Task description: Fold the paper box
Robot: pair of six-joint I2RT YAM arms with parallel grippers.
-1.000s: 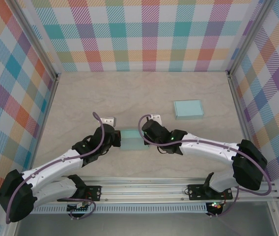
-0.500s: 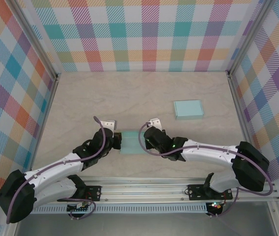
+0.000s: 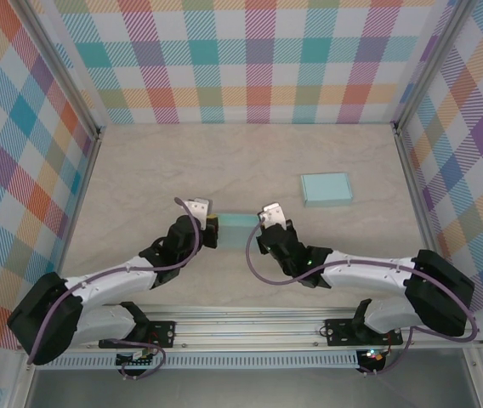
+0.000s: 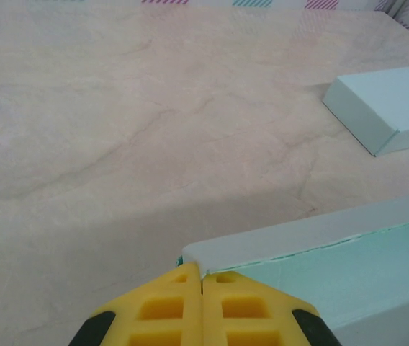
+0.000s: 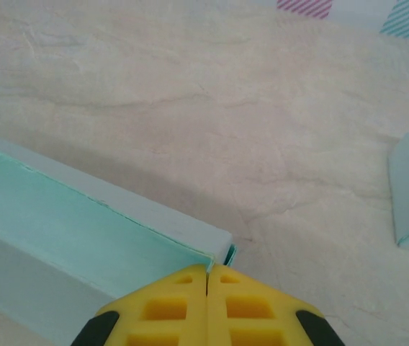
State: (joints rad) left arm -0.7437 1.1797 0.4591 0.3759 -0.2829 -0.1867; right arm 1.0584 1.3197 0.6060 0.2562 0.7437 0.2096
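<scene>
Paper box [image 3: 235, 228], mint green with its top open, is held up above the bench [image 3: 165, 170] between the two arms. The left gripper [image 4: 202, 287], yellow fingers pressed shut, grips the corner of the box's left end. The right gripper [image 5: 208, 277], likewise shut, grips the corner of the opposite end. Well apart, farther back on the right, a second closed box [image 3: 325, 189] rests flat.

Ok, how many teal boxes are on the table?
2: an unfinished box at mid-table toward the front, and a closed box farther back to the right. None seems hidden.
</scene>
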